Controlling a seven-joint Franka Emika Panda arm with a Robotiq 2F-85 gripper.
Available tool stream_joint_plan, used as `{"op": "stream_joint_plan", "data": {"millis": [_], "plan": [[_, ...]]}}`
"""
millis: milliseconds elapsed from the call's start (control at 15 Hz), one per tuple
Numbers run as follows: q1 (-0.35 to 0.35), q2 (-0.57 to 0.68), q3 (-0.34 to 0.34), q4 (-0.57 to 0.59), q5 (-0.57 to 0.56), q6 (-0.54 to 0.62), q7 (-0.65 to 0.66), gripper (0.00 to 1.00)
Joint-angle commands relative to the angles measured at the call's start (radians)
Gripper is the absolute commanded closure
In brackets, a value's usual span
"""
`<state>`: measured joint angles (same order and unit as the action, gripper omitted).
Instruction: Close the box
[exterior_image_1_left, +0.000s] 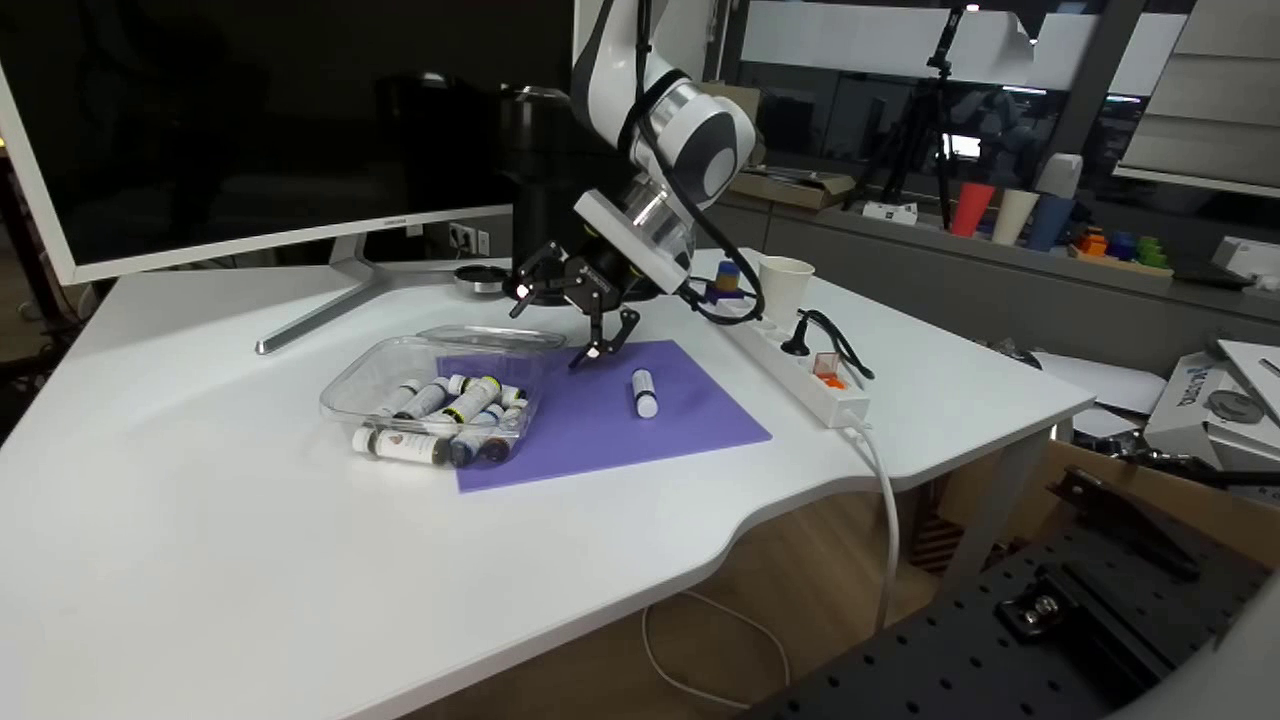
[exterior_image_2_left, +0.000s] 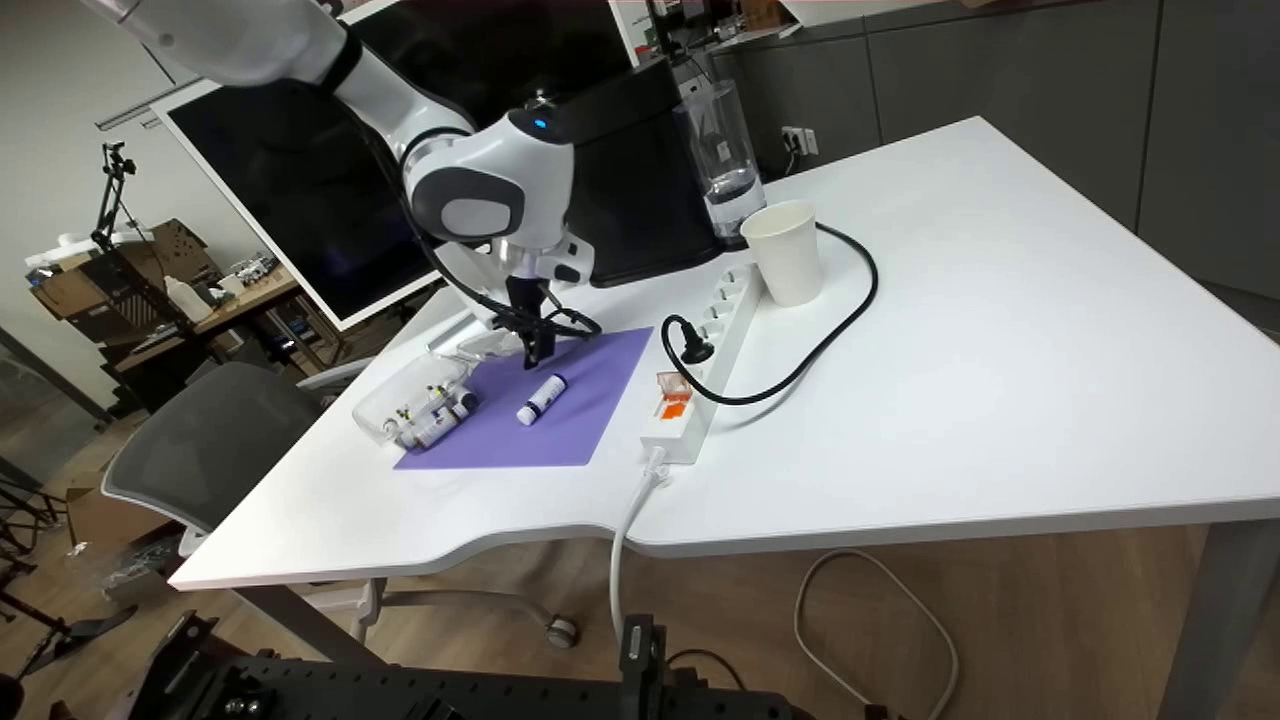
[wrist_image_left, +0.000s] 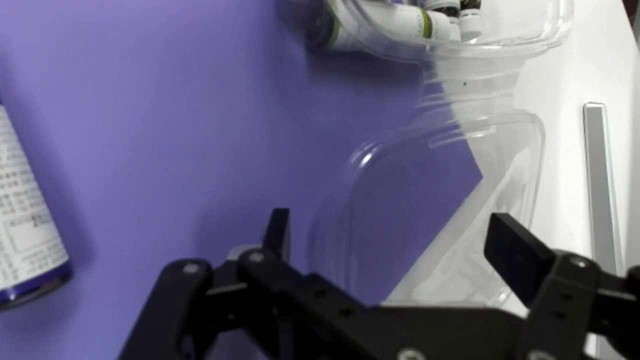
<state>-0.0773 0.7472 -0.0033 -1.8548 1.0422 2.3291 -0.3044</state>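
The box is a clear shallow plastic container with several small white-labelled bottles in it. Its tray (exterior_image_1_left: 345, 385) stands partly on the purple sheet in both exterior views (exterior_image_2_left: 375, 405). The tray rim (wrist_image_left: 500, 50) shows at the top of the wrist view. Its clear lid (exterior_image_1_left: 490, 337) is open and folded out, joined by a ribbed hinge; it also shows in the wrist view (wrist_image_left: 425, 210). My gripper (exterior_image_1_left: 547, 336) is open and empty beside the lid. In the wrist view its fingers (wrist_image_left: 390, 220) appear on either side of the lid. In an exterior view the fingertips (exterior_image_2_left: 533, 358) are partly hidden.
A single bottle (exterior_image_1_left: 644, 393) lies on the purple sheet (exterior_image_1_left: 680, 430), to one side of the gripper. A white power strip (exterior_image_1_left: 800, 370) with a black cable and a paper cup (exterior_image_1_left: 785, 285) stand beyond. The monitor foot (exterior_image_1_left: 310, 318) lies behind the box.
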Motion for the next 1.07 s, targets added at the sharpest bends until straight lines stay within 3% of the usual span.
{"op": "stream_joint_plan", "data": {"millis": [0, 400, 733, 1000], "plan": [[-0.032, 0.017, 0.047, 0.028, 0.040, 0.086, -0.123, 0.00], [-0.102, 0.026, 0.124, 0.039, 0.224, 0.097, -0.392, 0.00], [-0.103, 0.005, 0.106, 0.020, 0.374, 0.017, -0.620, 0.00], [-0.079, -0.039, 0.076, -0.019, 0.402, -0.053, -0.825, 0.00]]}}
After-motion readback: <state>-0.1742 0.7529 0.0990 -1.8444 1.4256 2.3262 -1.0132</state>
